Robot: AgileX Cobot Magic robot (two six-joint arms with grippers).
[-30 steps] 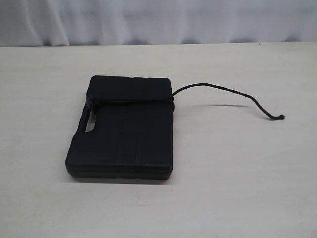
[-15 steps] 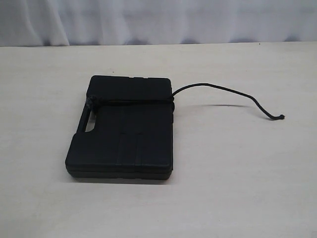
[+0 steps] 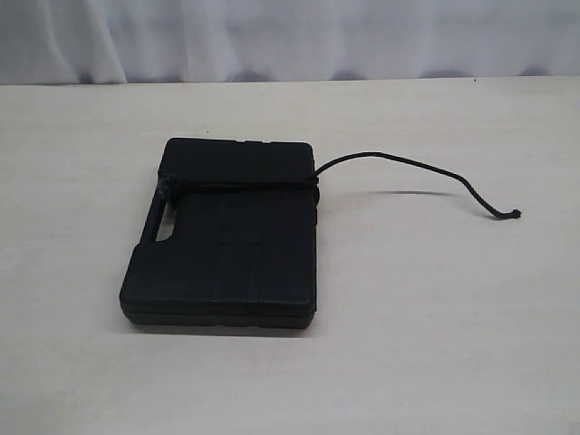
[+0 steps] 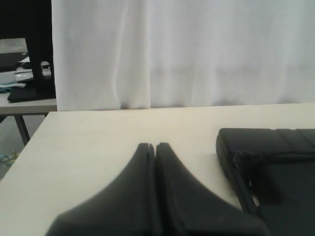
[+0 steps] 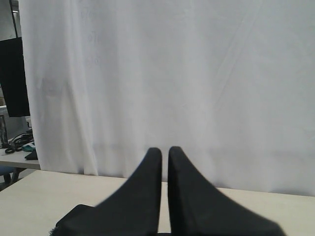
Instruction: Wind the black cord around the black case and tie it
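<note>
Across the far end of the black case point(image 3: 227, 245), the black cord point(image 3: 399, 163) makes one visible pass over the ribbed lid, from a frayed knot point(image 3: 167, 188) beside the handle slot to the opposite edge. From there its free length arcs out over the desk point(image 3: 435, 317) and ends in a knotted tip point(image 3: 515, 215), well apart from the case. The left fingers point(image 4: 145, 160) are pressed together on nothing, well above the desk and short of the case; the right fingers point(image 5: 153, 164) are likewise closed and empty, raised toward the curtain.

The likely trouble is the band's position: so near the case's end, a sideways tug on the tail could slide it off the corner. A hard pull might also drag the case (it looks light) across the smooth surface. The thin cord lying flat could escape a pinch, and black on black hides the strand.

The desk is pale, matte and otherwise bare. A white curtain point(image 3: 290, 36) closes the back; past its edge stand other tables with dark equipment
</note>
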